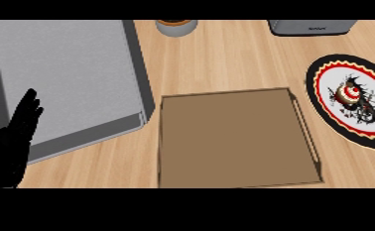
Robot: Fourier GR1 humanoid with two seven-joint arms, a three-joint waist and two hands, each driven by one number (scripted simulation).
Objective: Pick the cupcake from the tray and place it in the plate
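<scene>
Status: looks essentially done. The cupcake (351,92) is on the plate (313,91) at the right edge of the view, roughly mid-plate and well inside the rim, not on the tray. The brown tray (234,141) in the centre shows only its bare floor and low walls, with nothing in it. No hand is touching the cupcake. The left hand (18,136) sits at the lower left edge, fingers straight and pointing up, holding nothing, so I read it as resting. The right hand isn't in frame, so I have no read on it. Judging from this, pick and place are both complete, and what's left at most is confirming the cupcake is settled. The cupcake is small, with a red-and-white swirled top and darker bits below and beside it. The plate's own busy pattern (black rim, red zigzag band, white centre with dark marks) makes the outline hard to separate, so I can't tell whether it's upright or tipped. Also on the wooden counter (219,56): a large grey slab (66,76) at left, a small round cup (176,27) at the top and a grey appliance (311,27) at top right, all well clear of the plate.
</scene>
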